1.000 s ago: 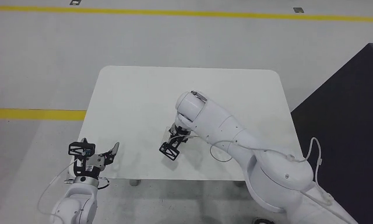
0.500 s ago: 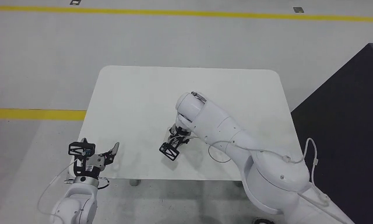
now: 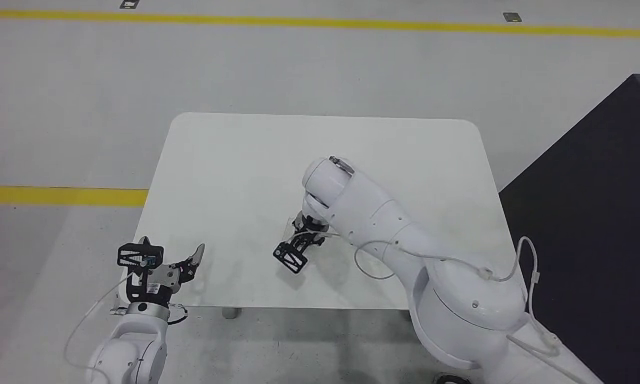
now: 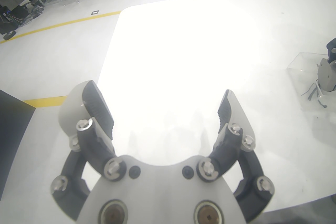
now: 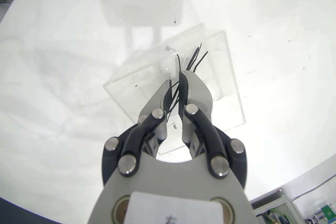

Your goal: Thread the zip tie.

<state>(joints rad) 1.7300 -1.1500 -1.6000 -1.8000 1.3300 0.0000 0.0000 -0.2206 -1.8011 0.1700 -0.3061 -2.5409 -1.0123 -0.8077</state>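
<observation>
My right claw [image 5: 175, 78] was pinched nearly shut on a few thin black plastic zip ties [image 5: 196, 58] inside the clear square plastic box [image 5: 223, 109], while my left claw [image 4: 158, 87] gaped wide and empty well apart from that box, so I judged the threading not yet begun.

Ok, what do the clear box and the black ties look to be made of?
The box looks like clear rigid plastic, likely acrylic, with a glossy finish: the table shows through its walls, and its edges catch the light. The zip ties look like thin black plastic, probably nylon, with a dull finish: the strands bend and splay in curves.
</observation>
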